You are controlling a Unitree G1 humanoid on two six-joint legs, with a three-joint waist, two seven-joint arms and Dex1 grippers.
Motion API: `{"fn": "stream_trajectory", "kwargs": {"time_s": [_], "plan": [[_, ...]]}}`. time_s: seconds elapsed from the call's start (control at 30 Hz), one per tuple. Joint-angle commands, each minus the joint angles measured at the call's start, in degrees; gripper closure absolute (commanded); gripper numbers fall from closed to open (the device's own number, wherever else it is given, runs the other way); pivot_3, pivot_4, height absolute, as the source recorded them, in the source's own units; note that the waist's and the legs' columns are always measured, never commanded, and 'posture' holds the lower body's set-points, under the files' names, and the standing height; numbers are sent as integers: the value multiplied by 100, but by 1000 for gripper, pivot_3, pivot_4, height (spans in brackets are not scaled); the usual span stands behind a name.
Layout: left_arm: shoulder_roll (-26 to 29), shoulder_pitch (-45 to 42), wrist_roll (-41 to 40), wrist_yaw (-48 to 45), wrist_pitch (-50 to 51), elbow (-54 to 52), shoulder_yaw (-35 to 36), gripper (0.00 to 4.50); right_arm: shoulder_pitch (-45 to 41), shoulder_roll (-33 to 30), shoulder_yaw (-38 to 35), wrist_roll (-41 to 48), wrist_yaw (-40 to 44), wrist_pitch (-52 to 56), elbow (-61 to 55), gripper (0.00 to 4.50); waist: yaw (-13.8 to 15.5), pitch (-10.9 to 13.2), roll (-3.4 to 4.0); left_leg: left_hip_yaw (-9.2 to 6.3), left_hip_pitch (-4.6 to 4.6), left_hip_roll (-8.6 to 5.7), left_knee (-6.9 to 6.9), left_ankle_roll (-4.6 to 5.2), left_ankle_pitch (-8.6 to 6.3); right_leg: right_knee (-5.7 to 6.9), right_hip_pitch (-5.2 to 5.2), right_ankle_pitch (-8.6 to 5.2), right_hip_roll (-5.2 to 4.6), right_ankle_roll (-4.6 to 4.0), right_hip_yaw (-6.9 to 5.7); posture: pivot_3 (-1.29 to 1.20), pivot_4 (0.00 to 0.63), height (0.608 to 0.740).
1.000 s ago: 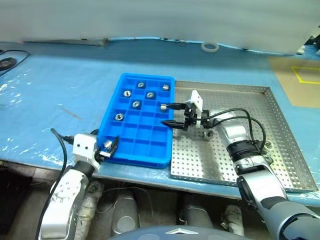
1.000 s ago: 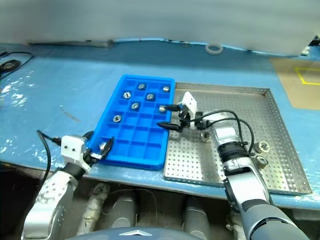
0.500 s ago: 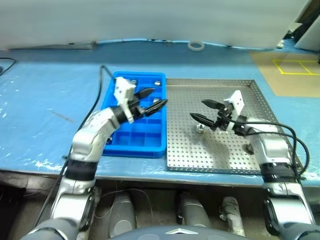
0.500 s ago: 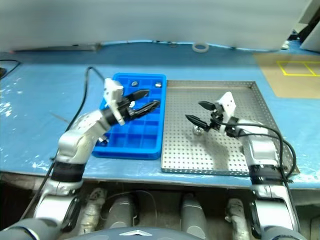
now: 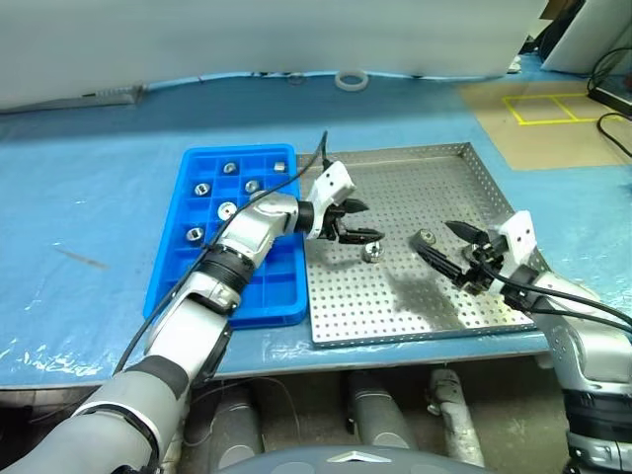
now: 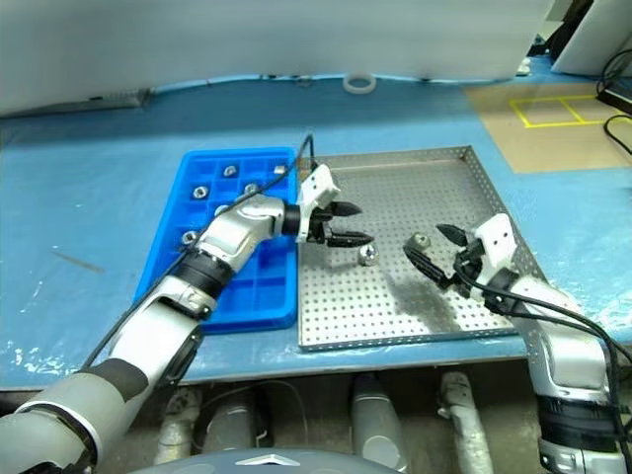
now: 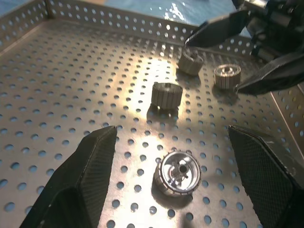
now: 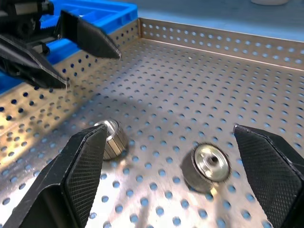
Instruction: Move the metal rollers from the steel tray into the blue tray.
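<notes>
Left eye view: metal rollers (image 5: 372, 253) lie on the steel tray (image 5: 425, 296), several more in far cells of the blue tray (image 5: 178, 279). Left gripper (image 5: 353, 220) spread, empty, just beside one roller; right gripper (image 5: 446, 247) spread, empty, near another roller (image 5: 426, 237)

We are seeing the blue tray (image 5: 188, 286) lying at nine o'clock of the steel tray (image 5: 434, 178), touching it on the table (image 5: 89, 178); metal rollers (image 5: 372, 253) are sitting in both.
</notes>
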Motion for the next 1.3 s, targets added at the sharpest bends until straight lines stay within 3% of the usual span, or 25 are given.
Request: {"fn": "stream_trajectory", "kwargs": {"time_s": [0.03, 0.13, 0.23, 0.4, 0.67, 0.87, 1.1, 1.3], "plan": [[-136, -214, 587, -152, -598, 491, -354, 556, 168, -49, -268, 186, -169, 29, -476, 0, -68, 0, 0, 0, 1, -1, 8, 1, -3, 0, 7, -4, -4, 7, 0, -624, 150, 740], [-354, -184, 850, -130, -908, 927, -439, 556, 236, -51, -261, 234, -268, 79, -595, 0, -132, 0, 0, -2, 5, -3, 24, 9, -9, -18, 30, -29, -7, 49, -1, -627, 150, 740], [-537, -155, 1145, -19, -1245, 1189, -528, 1127, 258, -49, -219, 268, -348, 127, -675, 0, -223, 0, 0, -7, -7, -8, 33, 18, -13, -40, 37, -28, -12, 51, -2, -625, 150, 740], [-723, -217, 1323, 367, -1456, 1387, -313, 2711, 204, -62, -113, 307, -420, 221, -740, 0, -277, -1, 0, -10, -12, -12, 42, 35, -24, -45, 46, -27, -18, 50, -6, -606, 150, 740], [-497, -9, 720, 583, -970, 557, 563, 2723, -299, -79, 175, 369, -316, 371, -546, 0, -397, 0, 0, -12, -23, -10, 39, 45, -29, -45, 38, -1, -21, 7, -18, -504, 150, 740], [-364, 698, 228, 1616, -318, -1612, 1394, 2723, -1218, -5, 764, 271, 129, 318, 202, 0, -313, 0, 0, -14, -21, -6, 37, 48, -27, -40, 40, 4, -22, -1, -26, -323, 150, 740], [-89, 2262, 375, 3109, 570, -4712, 1832, 2723, -2467, 219, 1509, -45, 941, -241, 1737, 0, 118, 0, 0, -14, -14, 7, 25, 59, -17, -37, 38, 7, -19, -7, -37, -142, 150, 740], [216, 3531, 321, 3743, 1110, -6216, 2146, 2723, -3135, 590, 1972, -376, 1577, -888, 2984, 0, 609, 2, 2, -13, -13, 20, 11, 46, -10, -34, 36, 4, -13, -11, -50, 21, 150, 740]]}}
